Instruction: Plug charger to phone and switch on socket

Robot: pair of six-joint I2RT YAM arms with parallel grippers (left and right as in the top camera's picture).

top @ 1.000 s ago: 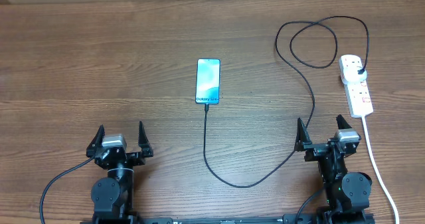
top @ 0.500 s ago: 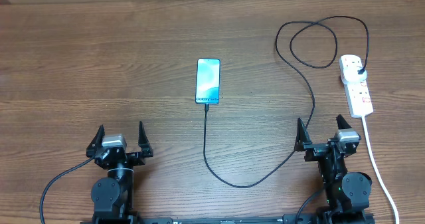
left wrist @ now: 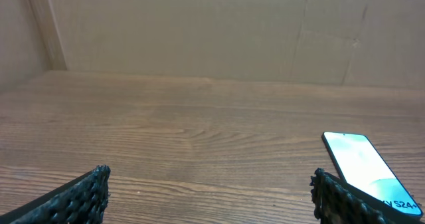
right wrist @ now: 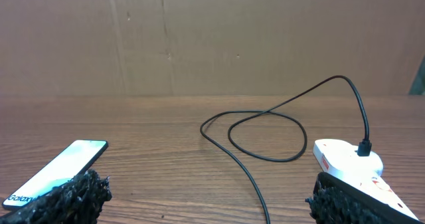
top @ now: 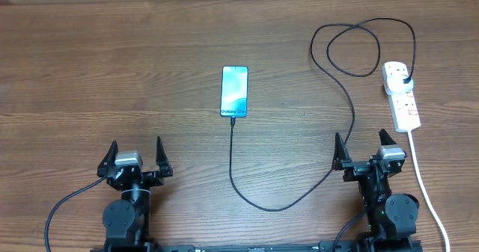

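Jaws on both arms stand wide open and hold nothing. The left gripper (top: pixel 135 144) and the right gripper (top: pixel 361 138) sit at the near edge of the brown wood-grain table (top: pixel 90 65), well apart from everything on it. At the table's middle lies the slim rectangular phone with a lit blue gradient screen and black edges (top: pixel 234 92), flat and face up. The long thin black charger cable (top: pixel 231 151) meets the phone's near short edge, seemingly plugged in, though the joint is too small to be sure. From there it runs toward the robot, bends to the right, climbs past the right gripper and coils in a loose loop at the far right. Its black plug (top: pixel 405 80) sits in the far end of the white oblong power strip with red switches (top: pixel 402 99), which lies to the right, ahead of the right gripper. The strip's thick white cord (top: pixel 423 185) trails back to the near edge. Whether the switch is on cannot be told. As a judgement, the plugging looks done and the switch is the step in hand. The right arm is nearer, so it would reach forward and press one fingertip down on the red rocker beside the plug, without nudging the light strip or snagging the cable.
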